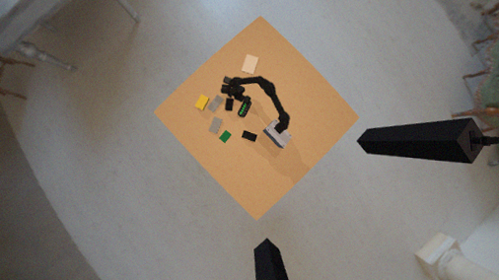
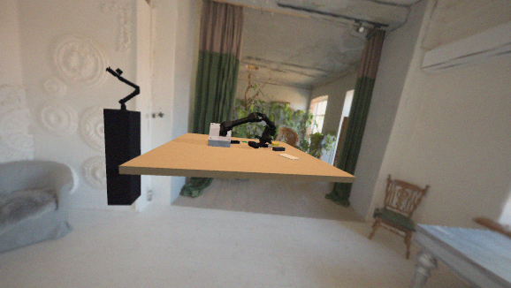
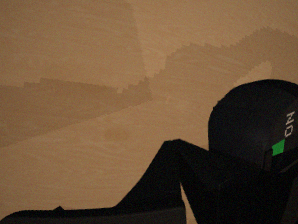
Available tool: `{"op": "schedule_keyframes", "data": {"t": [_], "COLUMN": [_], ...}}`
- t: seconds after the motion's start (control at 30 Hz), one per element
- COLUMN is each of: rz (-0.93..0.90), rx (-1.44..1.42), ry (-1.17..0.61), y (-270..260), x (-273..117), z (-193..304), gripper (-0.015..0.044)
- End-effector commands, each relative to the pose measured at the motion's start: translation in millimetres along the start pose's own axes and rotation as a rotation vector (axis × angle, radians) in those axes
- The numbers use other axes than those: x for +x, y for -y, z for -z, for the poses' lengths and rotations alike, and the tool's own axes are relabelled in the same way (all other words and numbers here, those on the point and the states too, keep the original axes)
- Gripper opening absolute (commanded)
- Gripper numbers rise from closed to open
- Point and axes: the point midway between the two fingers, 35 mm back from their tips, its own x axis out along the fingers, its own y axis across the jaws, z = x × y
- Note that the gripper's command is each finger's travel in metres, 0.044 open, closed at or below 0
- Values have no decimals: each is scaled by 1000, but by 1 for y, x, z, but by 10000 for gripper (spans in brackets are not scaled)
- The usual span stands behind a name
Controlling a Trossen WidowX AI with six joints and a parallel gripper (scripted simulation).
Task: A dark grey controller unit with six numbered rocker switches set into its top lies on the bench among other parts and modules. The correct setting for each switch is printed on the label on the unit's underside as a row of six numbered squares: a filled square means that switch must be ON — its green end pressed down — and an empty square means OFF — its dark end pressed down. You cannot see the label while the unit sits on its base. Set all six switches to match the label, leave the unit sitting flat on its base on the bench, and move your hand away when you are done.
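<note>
The dark grey controller unit (image 1: 246, 111) lies on the wooden bench near the middle, its row of switches showing green from above. In the wrist view only its rounded end (image 3: 256, 123) shows at the right, with one green rocker end and the letters ON. My gripper (image 1: 236, 95) is shut with nothing between the fingers; it hovers at the far end of the unit, just beside its edge. In the wrist view the closed fingers (image 3: 176, 163) fill the bottom as dark shapes and hide most of the unit. The label on the underside is hidden.
Small modules lie left of the unit: a yellow one (image 1: 202, 102), two grey ones (image 1: 215, 103) (image 1: 216, 125), a black one and a green one; another black one (image 1: 249, 136) lies in front of it. A cream card (image 1: 250, 64) lies beyond. The arm's base (image 1: 277, 134) stands to the right.
</note>
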Motion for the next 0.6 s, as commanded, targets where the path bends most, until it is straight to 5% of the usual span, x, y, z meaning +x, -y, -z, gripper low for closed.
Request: {"op": "schedule_keyframes", "data": {"t": [0.0,0.57], "rz": [2,3], "rx": [-10,-10], "ry": [5,5], "y": [0,6], "x": [3,5], "z": [1,1], "gripper": [0,0]}}
